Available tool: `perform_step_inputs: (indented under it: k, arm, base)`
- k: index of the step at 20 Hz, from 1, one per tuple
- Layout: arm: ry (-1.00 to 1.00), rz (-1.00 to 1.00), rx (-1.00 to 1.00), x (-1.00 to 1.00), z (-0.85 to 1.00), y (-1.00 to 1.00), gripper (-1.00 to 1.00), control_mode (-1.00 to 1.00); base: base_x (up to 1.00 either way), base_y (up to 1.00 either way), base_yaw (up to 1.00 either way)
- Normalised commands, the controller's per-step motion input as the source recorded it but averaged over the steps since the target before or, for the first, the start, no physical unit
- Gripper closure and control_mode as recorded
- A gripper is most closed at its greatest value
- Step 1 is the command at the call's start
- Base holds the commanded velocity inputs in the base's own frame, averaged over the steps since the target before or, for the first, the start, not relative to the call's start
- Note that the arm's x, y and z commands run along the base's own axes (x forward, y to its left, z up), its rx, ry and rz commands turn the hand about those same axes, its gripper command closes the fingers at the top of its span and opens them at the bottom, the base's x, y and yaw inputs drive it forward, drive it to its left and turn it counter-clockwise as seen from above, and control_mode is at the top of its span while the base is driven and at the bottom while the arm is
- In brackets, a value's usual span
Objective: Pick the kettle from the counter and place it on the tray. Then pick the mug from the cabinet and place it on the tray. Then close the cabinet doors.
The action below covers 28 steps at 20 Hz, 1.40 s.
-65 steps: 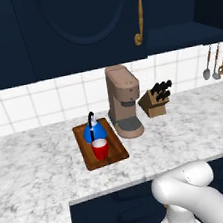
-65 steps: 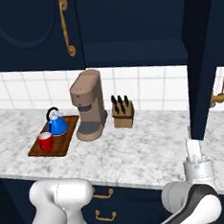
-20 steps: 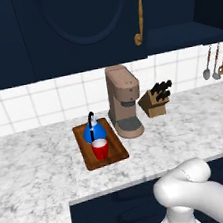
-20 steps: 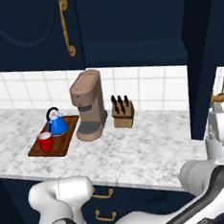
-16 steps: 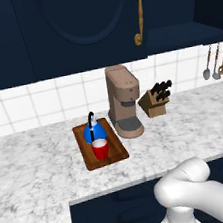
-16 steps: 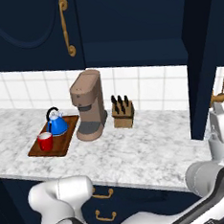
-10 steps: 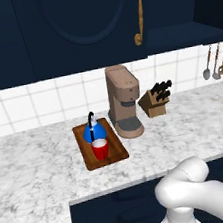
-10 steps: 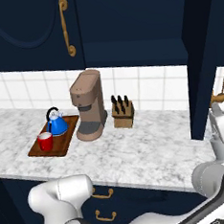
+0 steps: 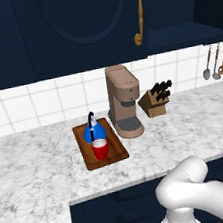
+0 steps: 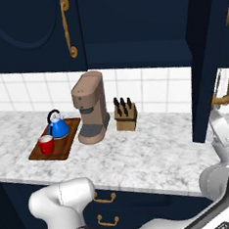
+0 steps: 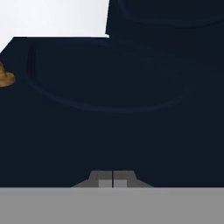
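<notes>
Item: closing of the cabinet doors, last step of the task, in hand.

Gripper (image 11: pixel 113 179): jaws together, nothing between them, tips pressed close against or just short of a navy panel; contact could not be told.

Right cabinet door (image 10: pixel 208 54): stood ajar, directly ahead of the jaws, its arched moulding above them in the hand view and the foot of its brass handle (image 11: pixel 5 78) far off to their left. In the right base view the robot's hand (image 10: pixel 226 135) was raised beside this door's lower edge.

Left cabinet door (image 9: pixel 78 27): appeared shut, well away from the jaws.

Kettle (image 9: pixel 93 131): on the tray (image 9: pixel 119 152), far from the jaws, at the back half. Judged placed.

Mug (image 9: pixel 100 148): on the same tray, just in front of the kettle. Judged placed.

Counter (image 9: pixel 36 170): bore the tray, a coffee machine (image 9: pixel 125 106) just beside it, and a knife block (image 9: pixel 154 99) beyond.

Next move, as judged: a steady push with the closed tips against the door's face, following its swing until it meets the cabinet front. Risk: tips sliding off the smooth panel.
</notes>
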Motion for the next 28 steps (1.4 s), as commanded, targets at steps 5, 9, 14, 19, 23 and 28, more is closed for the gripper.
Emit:
perform_step_inputs:
  k: [5, 9, 14, 19, 23, 28]
  arm:
    - [0.0, 0.02, 0.0, 0.01, 0.15, 0.22, 1.0, -1.0]
    - [0.0, 0.0, 0.0, 0.0, 0.07, 0.38, 1.0, -1.0]
    - [0.0, 0.0, 0.0, 0.0, 0.11, 0.44, 1.0, -1.0]
    - [0.0, 0.0, 0.0, 0.0, 0.15, 0.43, 1.0, -1.0]
    - [0.0, 0.0, -0.01, 0.0, 0.09, 0.56, 1.0, -1.0]
    - [0.07, -0.01, -0.03, 0.0, 0.01, 0.45, 1.0, -1.0]
  base:
    - [0.0, 0.0, 0.0]
    - [0.0, 0.0, 0.0]
    - [0.0, 0.0, 0.0]
    - [0.0, 0.0, 0.0]
    - [0.0, 0.0, 0.0]
    - [0.0, 0.0, 0.0]
